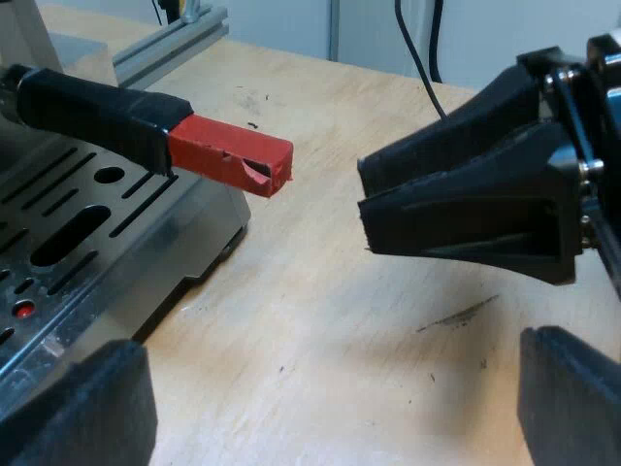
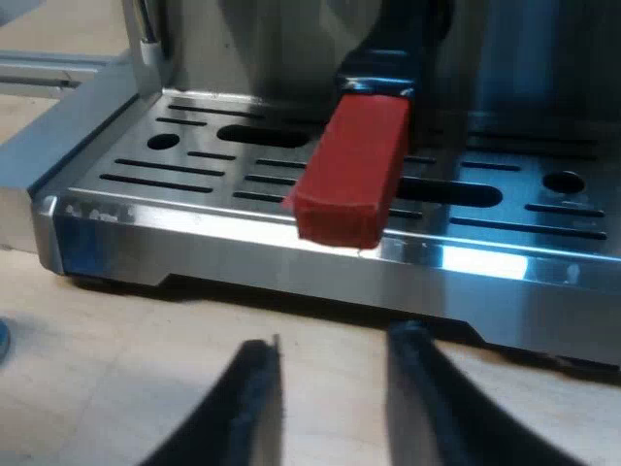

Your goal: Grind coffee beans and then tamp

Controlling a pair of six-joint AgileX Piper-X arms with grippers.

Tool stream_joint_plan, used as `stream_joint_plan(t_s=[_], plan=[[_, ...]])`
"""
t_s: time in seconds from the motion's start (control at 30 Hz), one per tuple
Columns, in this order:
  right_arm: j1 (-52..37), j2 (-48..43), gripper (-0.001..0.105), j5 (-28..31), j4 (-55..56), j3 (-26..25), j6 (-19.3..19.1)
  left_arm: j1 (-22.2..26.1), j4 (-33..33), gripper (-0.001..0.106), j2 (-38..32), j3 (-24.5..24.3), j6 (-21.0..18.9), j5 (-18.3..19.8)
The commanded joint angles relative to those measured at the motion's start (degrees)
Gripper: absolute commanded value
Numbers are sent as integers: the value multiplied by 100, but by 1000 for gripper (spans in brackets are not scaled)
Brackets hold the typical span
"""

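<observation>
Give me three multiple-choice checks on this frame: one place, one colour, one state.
1. Where is the holder's handle end? A) above the drip tray B) flat on the table C) inside a mug
2. Its colour? A) blue B) red C) green
3. The right gripper is: A) shut on the handle B) shut on a tamper C) open, holding nothing
Key: 1A, it juts out over the slotted tray; 2B, the tip is plainly red; 3C, its fingers stand apart, short of the tip.
</observation>
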Motion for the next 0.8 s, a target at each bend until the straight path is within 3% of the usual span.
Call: stream_joint_plan(t_s=[0.03, 0.3, 0.63, 0.8], plan=[[-3, 113, 14, 108, -344, -4, 0, -26, -118, 77, 4, -13, -103, 66], [-22, 225, 12, 449, -713, -4, 0, -26, -153, 77, 4, -13, -183, 66], [-427, 444, 12, 66, -1178, -4, 0, -26, -197, 77, 4, -13, -183, 66], [-469, 539, 12, 172, -1179, -4, 0, -26, -197, 77, 4, -13, -183, 66]])
